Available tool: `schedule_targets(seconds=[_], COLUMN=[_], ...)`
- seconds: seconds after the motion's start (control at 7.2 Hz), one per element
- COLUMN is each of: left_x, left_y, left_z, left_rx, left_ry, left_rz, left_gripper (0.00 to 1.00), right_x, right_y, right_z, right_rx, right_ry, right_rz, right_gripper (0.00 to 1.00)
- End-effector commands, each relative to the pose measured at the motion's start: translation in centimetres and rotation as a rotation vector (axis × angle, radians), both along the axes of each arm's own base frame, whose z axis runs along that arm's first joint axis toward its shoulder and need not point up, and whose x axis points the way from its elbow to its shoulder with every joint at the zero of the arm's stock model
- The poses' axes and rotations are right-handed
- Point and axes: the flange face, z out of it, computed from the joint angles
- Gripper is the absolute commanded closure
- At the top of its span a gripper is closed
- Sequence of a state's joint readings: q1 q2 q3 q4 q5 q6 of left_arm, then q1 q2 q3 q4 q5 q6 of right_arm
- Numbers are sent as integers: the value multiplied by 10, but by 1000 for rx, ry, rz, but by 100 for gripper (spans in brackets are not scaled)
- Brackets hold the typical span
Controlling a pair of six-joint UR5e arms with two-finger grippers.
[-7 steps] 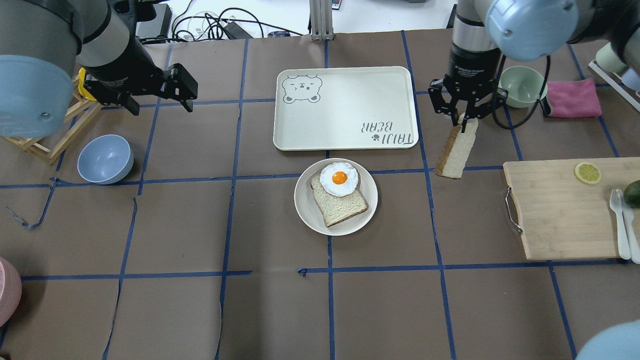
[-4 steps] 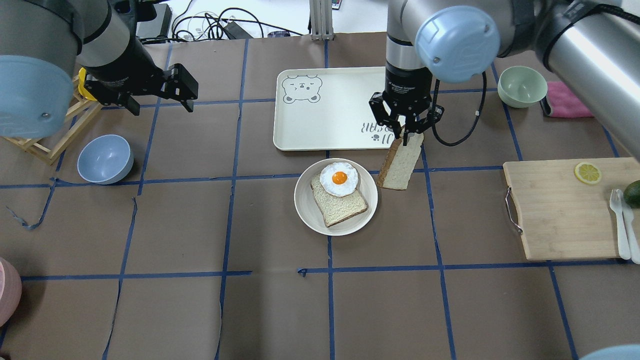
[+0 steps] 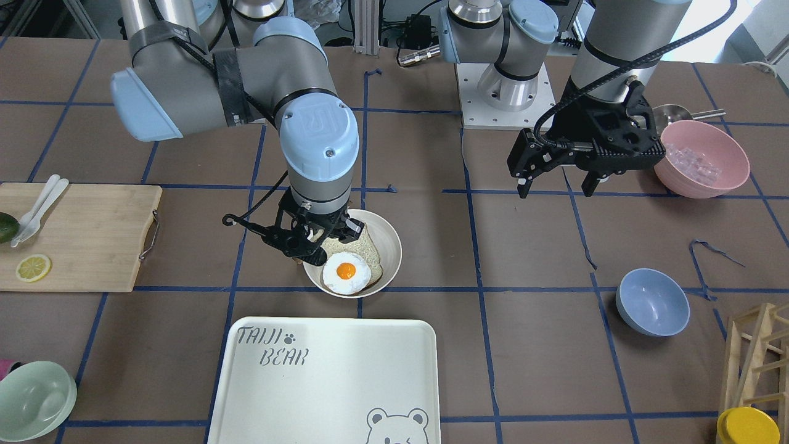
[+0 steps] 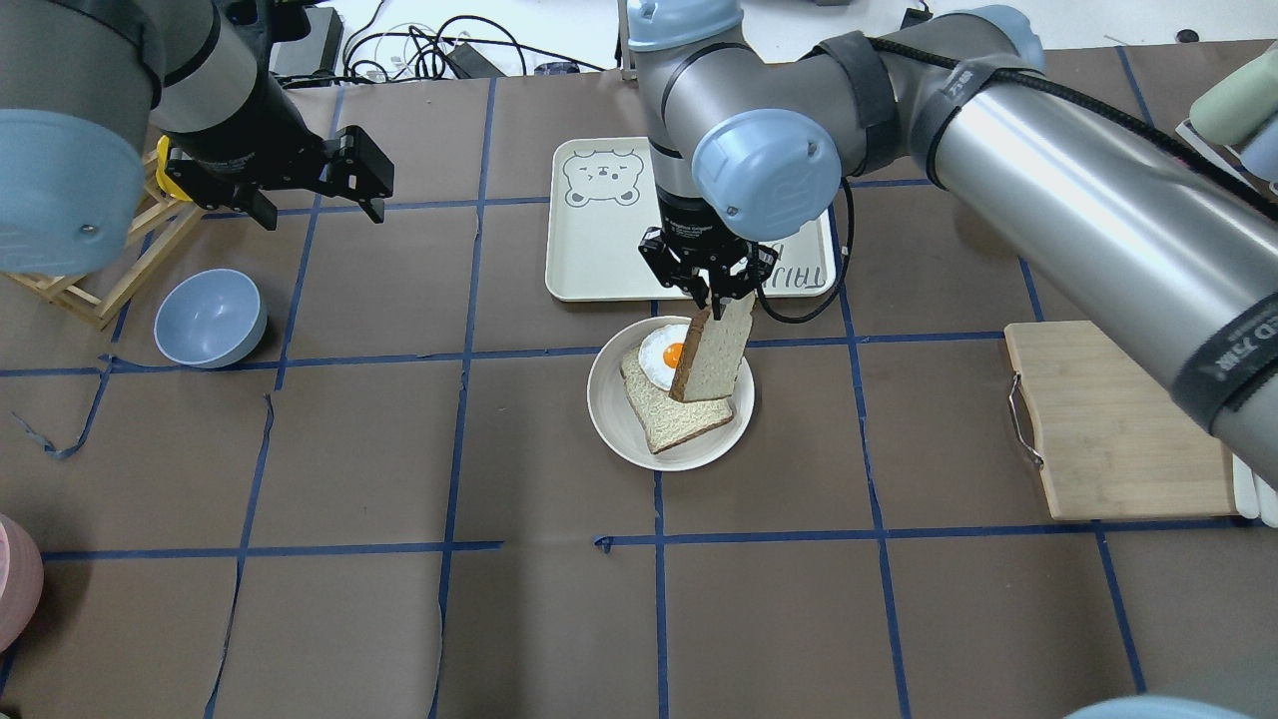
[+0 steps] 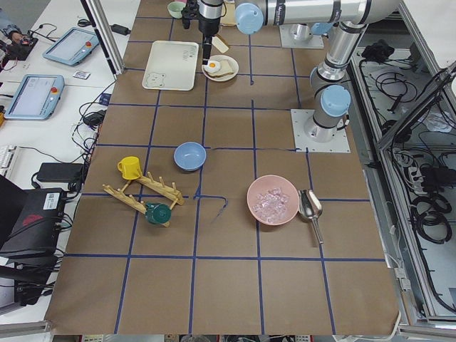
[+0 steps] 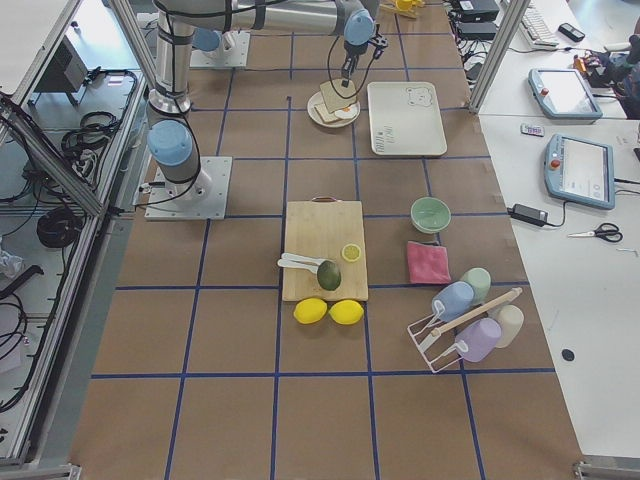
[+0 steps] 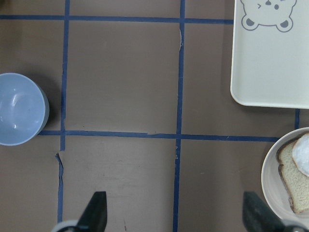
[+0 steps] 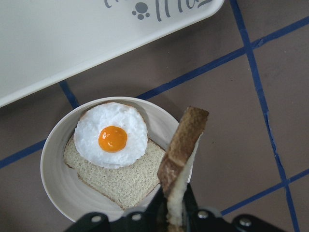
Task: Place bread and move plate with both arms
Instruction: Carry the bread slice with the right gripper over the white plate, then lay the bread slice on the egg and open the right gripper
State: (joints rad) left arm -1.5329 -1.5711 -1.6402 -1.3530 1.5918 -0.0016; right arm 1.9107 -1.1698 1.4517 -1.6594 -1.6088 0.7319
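My right gripper (image 4: 711, 293) is shut on the top crust of the bread (image 4: 714, 355), which hangs on edge over the right half of the plate (image 4: 609, 409). The plate holds a thinner slice (image 4: 674, 421) with a fried egg (image 4: 661, 352) on it. In the right wrist view the bread (image 8: 183, 154) hangs just right of the egg (image 8: 113, 135), above the plate's rim (image 8: 53, 193). My left gripper (image 4: 321, 212) is open and empty, high over the table's far left; its fingers (image 7: 96, 212) frame bare table.
The bear-printed tray (image 4: 599, 250) lies just beyond the plate. A blue bowl (image 4: 210, 318) and a wooden rack (image 4: 110, 270) are at the left. A cutting board (image 4: 1118, 419) lies at the right. A pink bowl (image 3: 703, 157) stands near the left arm.
My right arm has carried the hanging bread leftward, from right of the tray to over the plate. The left arm has not moved.
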Motion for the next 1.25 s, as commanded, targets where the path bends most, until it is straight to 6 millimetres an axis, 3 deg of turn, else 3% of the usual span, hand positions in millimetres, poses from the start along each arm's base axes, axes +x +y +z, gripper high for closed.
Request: schedule_targets(seconds=[0.0,0.42,0.69,0.83,0.97,1.11], left_x=[-1,-1,-2,-6,-6,-6], left_y=[0,-4,-5,-3,-2,-2], left_z=[0,4,2,1,1,1], left_rx=[-1,-19,-33,-29,-30,-30], left_ry=[1,2,6,5,5,8], left_rz=[-1,-1,-2,-8,-10,-9], left_gripper=[0,0,0,0,0,0], right_x=[8,7,14,16,16,17], right_y=[4,8,-7,-13,-13,-15], right_z=[-17,-35,-41,-41,-43,-44], right_rx=[27,55,-24,-67,-68,-75], right_ry=[14,15,-22,-42,-42,-45], right_rz=[12,10,11,21,24,17], right_gripper=[100,100,95,76,39,21])
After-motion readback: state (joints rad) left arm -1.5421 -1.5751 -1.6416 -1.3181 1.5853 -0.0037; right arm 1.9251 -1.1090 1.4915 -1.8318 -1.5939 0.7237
